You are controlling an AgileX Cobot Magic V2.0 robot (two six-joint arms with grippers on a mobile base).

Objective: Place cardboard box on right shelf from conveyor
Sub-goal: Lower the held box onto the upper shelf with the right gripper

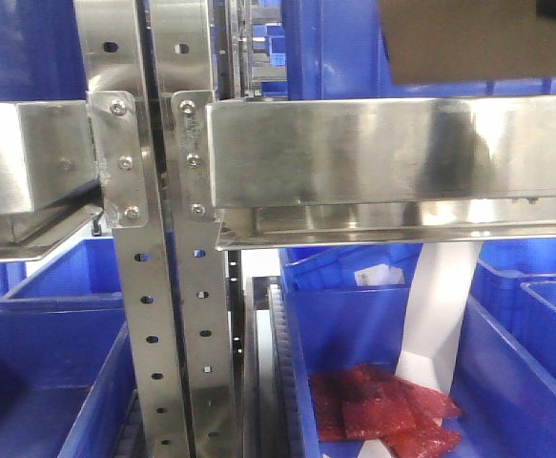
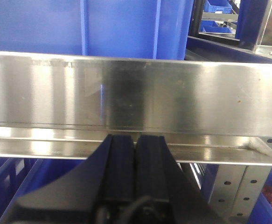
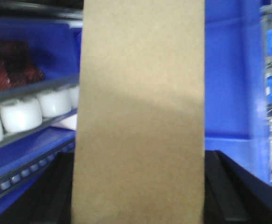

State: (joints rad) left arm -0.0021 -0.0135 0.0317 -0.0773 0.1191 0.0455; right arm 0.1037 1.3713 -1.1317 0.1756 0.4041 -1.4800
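The cardboard box (image 3: 140, 116) is a plain tan carton that fills the middle of the right wrist view. My right gripper (image 3: 138, 186) is shut on it, with a black finger (image 3: 56, 196) pressed on each side. In the front view the box (image 1: 478, 38) hangs at the top right, just above the right shelf (image 1: 392, 153), a shiny steel shelf bolted to perforated uprights (image 1: 187, 286). My left gripper (image 2: 136, 140) is shut on nothing, its pads pressed together, close below the front lip of the twin steel shelf (image 2: 136, 93). The conveyor is out of view.
Blue bins (image 1: 49, 363) stand below and behind both shelves. One on the right holds red packets (image 1: 382, 410) and a white strip (image 1: 440, 315). The twin left shelf (image 1: 30, 162) sits left of the uprights. White rollers (image 3: 19, 112) run along a track left of the box.
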